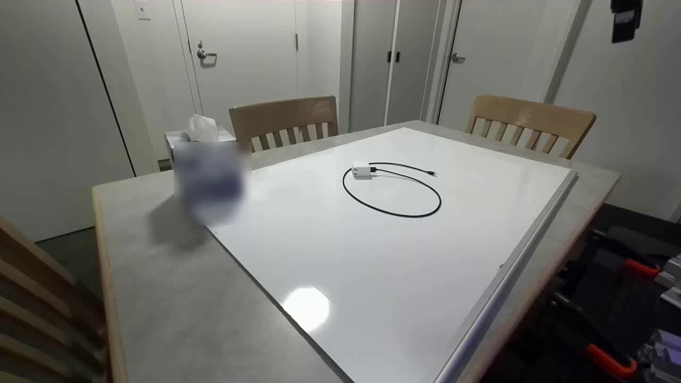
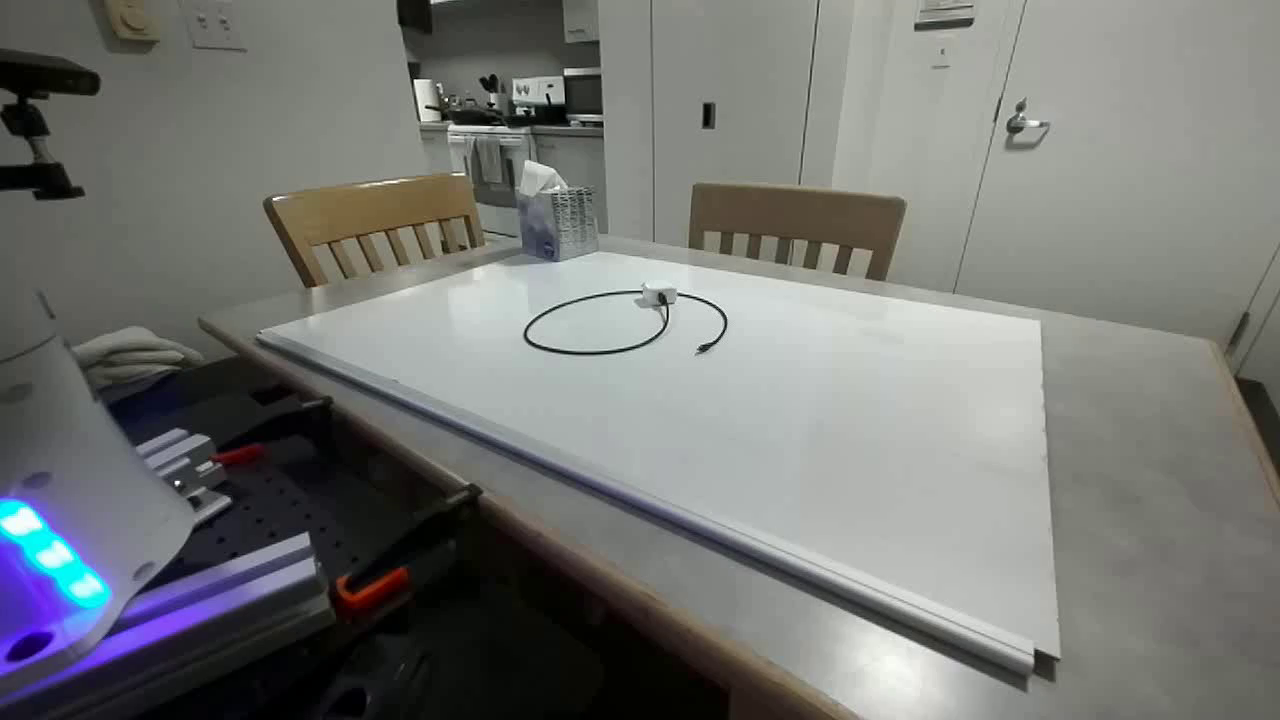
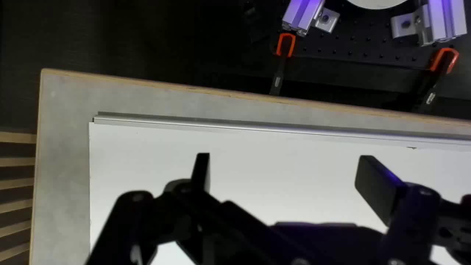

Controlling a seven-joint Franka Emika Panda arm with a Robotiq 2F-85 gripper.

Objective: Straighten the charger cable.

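The charger cable [image 1: 409,216] [image 2: 585,353] lies on the whiteboard [image 1: 383,255] in one wide loop, a thin black cord. One end goes into a small white charger block [image 1: 361,169] [image 2: 657,294]. The cord curves round, passes at the block's far side in an exterior view and ends in a loose connector [image 1: 431,173] [image 2: 704,348]. My gripper [image 3: 283,157] is open in the wrist view, with only bare board seen between its fingers. It hangs over the board near the rail side. The cable is out of the wrist view, so the gripper is away from it.
A metal rail [image 2: 640,490] [image 3: 276,127] runs along the board's edge on the robot's side. A tissue box [image 2: 557,225] stands at a board corner. Wooden chairs [image 1: 284,119] surround the grey table. Orange-handled clamps [image 3: 286,44] sit by the robot base [image 2: 90,480].
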